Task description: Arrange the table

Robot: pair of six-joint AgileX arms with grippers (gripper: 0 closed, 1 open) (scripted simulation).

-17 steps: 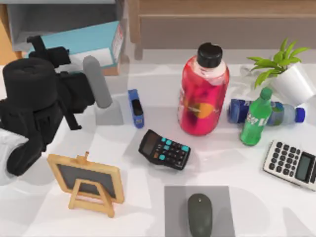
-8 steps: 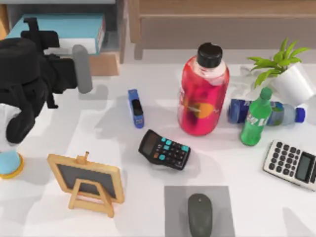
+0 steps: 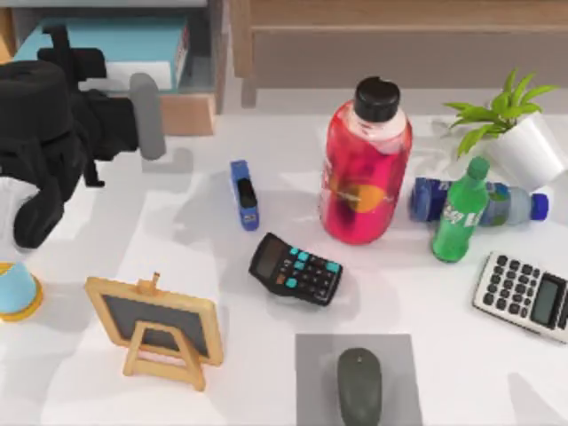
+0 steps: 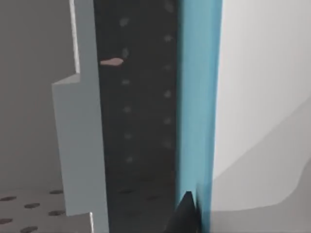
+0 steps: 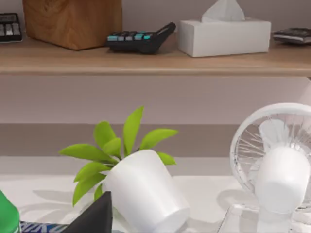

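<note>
At table far left, left gripper against blue book, finger state unclear.

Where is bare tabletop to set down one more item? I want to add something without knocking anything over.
Free patches on the table: the front left corner below the chalkboard easel, and the front strip between the grey mat and the white calculator. It is crowded around the red bottle, green bottle and potted plant.

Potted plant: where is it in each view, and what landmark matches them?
Top view: potted plant at the far right, tilted, behind the green bottle.
Right wrist view: potted plant between the green bottle and the white fan, below the wooden shelf.
Left wrist view: faces a blue book instead.
Shared landmark: the green bottle.
</note>
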